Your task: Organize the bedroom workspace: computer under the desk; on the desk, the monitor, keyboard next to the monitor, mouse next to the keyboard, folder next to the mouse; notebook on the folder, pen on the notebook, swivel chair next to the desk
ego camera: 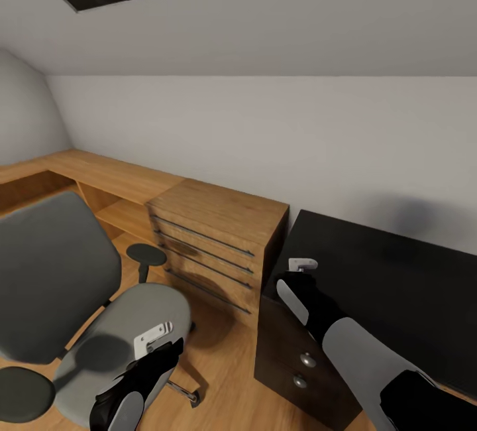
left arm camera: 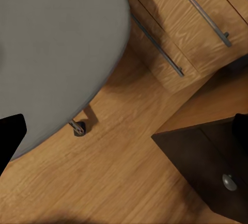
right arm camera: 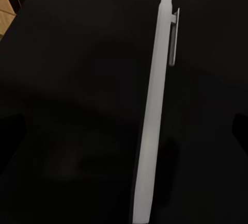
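Grippers sit nearest: the left gripper (ego camera: 154, 340) hangs over the swivel chair (ego camera: 73, 298), whose grey seat carries no folder that I can see, and I cannot tell how its jaws stand. Beyond it the right gripper (ego camera: 303, 265) hovers over the near end of the black desk (ego camera: 397, 285); its wrist view shows the white pen (right arm camera: 153, 115) running up between the finger shadows, seemingly held, though whether the jaws grip it or it lies on the desktop I cannot tell. Further off stands a light-wood dresser (ego camera: 212, 245) against the wall. By my judgement most of the task remains: no folder, notebook, keyboard, mouse or monitor appears on the visible desk, so the pen's stack is not yet there.
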Robot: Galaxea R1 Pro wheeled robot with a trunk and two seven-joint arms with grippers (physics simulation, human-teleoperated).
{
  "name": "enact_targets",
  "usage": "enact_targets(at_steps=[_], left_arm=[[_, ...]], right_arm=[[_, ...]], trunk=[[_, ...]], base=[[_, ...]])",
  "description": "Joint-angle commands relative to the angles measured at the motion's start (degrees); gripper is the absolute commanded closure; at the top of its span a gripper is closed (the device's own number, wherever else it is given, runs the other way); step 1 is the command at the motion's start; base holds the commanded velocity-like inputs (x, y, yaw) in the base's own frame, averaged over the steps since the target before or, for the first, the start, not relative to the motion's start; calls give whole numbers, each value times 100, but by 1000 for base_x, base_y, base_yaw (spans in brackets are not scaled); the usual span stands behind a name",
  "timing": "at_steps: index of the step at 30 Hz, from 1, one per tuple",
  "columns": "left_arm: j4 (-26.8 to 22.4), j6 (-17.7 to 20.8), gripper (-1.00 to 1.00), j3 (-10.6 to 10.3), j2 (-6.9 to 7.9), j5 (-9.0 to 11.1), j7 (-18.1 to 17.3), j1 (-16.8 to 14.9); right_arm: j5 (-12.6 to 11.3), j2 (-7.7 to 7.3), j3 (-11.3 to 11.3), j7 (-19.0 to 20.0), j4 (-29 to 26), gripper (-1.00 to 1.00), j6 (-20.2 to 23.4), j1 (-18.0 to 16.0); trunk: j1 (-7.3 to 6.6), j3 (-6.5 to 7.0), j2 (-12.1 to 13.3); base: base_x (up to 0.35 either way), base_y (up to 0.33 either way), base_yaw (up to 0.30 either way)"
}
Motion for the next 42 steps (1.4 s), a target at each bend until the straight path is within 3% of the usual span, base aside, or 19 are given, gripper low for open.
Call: enact_targets(at_steps=[1, 9, 14, 20, 26, 42], left_arm=[[-8, 7, -100, -6, 0, 56, 55, -4], [-8, 6, -100, -7, 0, 57, 55, -4], [-8, -39, -100, -11, -1, 53, 61, -4], [-8, -173, -100, -12, 1, 56, 57, -4], [-8, -229, -100, -19, -1, 52, 58, -4], [-8, -238, -100, -12, 5, 51, 55, -4]], right_arm=[[-40, -5, 31, -46, -8, -100, 25, -6], [-42, -6, 33, -46, -2, -100, 38, -6], [-42, -6, 31, -46, -1, -100, 45, -6], [-39, -6, 32, -46, -1, -100, 48, -6], [-34, -6, 33, -46, -1, -100, 48, -6], [-30, -6, 33, -46, -1, -100, 49, -6]], trunk=[[23, -24, -45], [23, -24, -45], [132, -114, -246], [132, -114, -246], [264, -222, -486], [264, -222, -486]], base=[[0, 0, 0], [0, 0, 0], [0, 0, 0], [0, 0, 0], [0, 0, 0], [0, 0, 0]])
